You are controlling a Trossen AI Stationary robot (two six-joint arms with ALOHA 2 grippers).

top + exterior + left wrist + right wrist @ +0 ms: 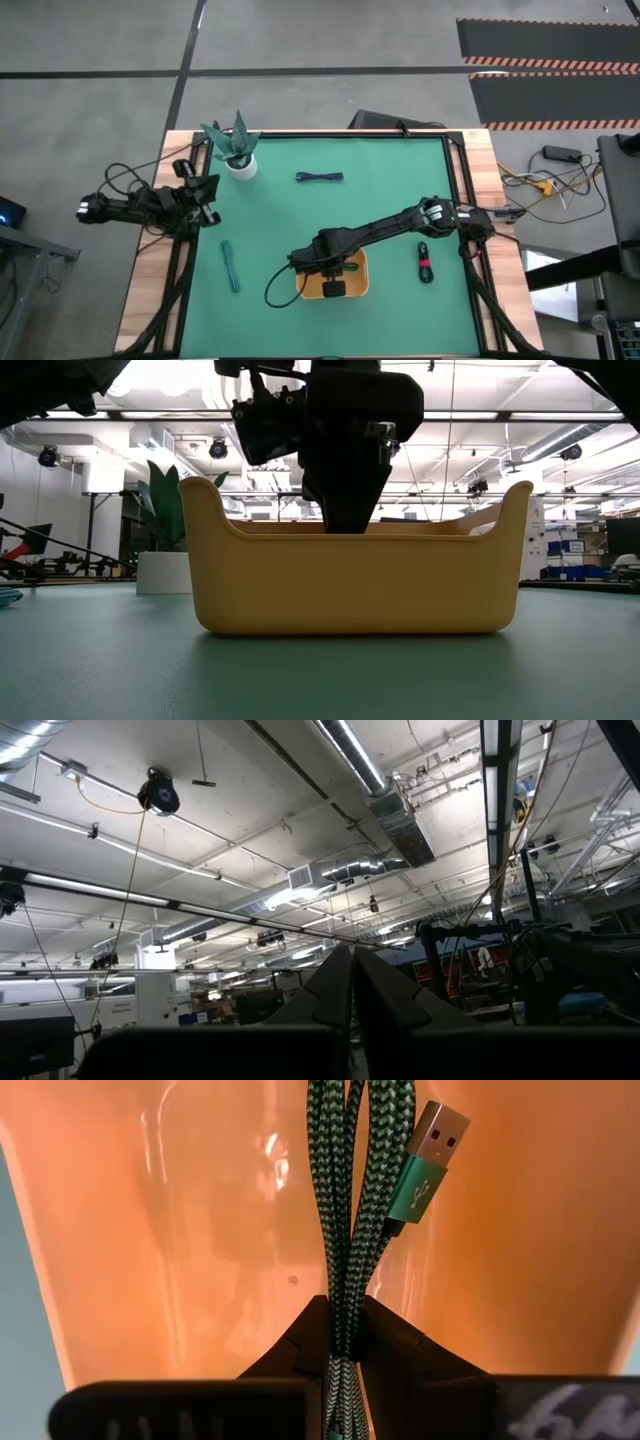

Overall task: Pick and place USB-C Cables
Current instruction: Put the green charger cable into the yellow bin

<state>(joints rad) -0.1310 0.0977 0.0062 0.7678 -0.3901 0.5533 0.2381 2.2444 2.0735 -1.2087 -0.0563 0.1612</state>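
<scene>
— So where are you with the green cable point(345, 1230)?

— I have it pinched in the right gripper point(345, 1342), jaws nearly together on the doubled braid, with the USB plug dangling free. The gripper hangs inside the orange tray point(357, 287), down between its walls.

— How do you finish the step cleanly?

— I'd judge the bundle should go low enough to rest on the tray floor before I part the jaws, so the loops don't spring over the rim. Then I lift straight up, keeping clear of the walls. The plug end could snag on a finger; I'd watch that.

— And the other 3 cables?

— All on the table point(390, 190). The dark blue cable point(320, 178) lies toward the far edge, the teal cable point(230, 266) sits left of the tray, and the black cable with a red band point(425, 262) lies right of it.

— The left arm?

— Parked at the table's left edge, left gripper point(352, 982) fully closed on nothing, pointing up at the ceiling.
</scene>
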